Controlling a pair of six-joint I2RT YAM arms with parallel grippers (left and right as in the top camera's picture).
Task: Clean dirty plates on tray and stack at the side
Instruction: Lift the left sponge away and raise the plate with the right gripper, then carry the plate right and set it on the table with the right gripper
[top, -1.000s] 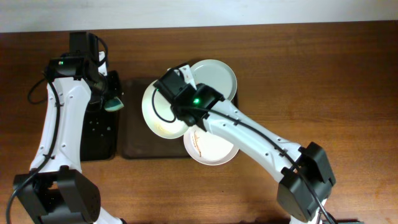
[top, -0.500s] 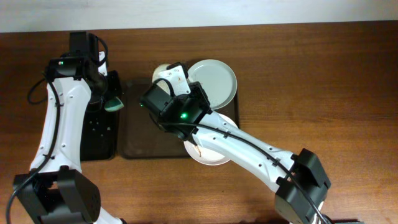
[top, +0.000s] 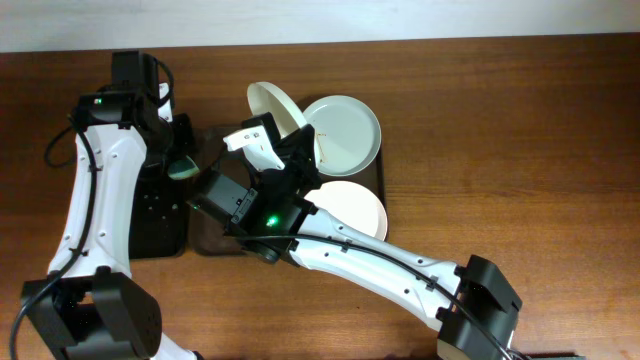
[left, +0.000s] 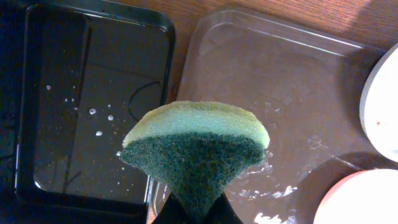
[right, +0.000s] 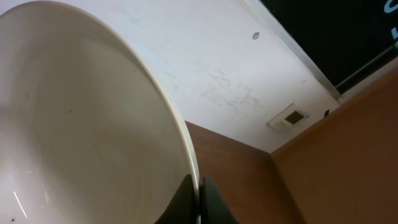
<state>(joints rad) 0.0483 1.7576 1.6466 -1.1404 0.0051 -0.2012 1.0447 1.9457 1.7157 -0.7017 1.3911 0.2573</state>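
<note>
My right gripper (top: 300, 150) is shut on the rim of a cream plate (top: 274, 108) and holds it tilted on edge above the dark brown tray (top: 206, 240); in the right wrist view the plate (right: 81, 124) fills the left and the fingers (right: 199, 199) pinch its rim. A pale mint plate (top: 345, 130) lies at the tray's back right. A white plate (top: 355, 205) lies at its front right. My left gripper (top: 178, 158) is shut on a green sponge (left: 196, 146) above the gap between the small black tray (left: 87, 106) and the brown tray (left: 280, 87).
The small black tray (top: 160, 215) sits left of the brown tray, wet with droplets. My right arm (top: 340, 250) crosses the brown tray's front. Bare wooden table (top: 520, 130) spreads to the right.
My right arm has turned and lifted the cream plate off the tray, tipping it up on edge toward the back. The white plate below is still partly covered by my right arm. The left arm has stayed still.
</note>
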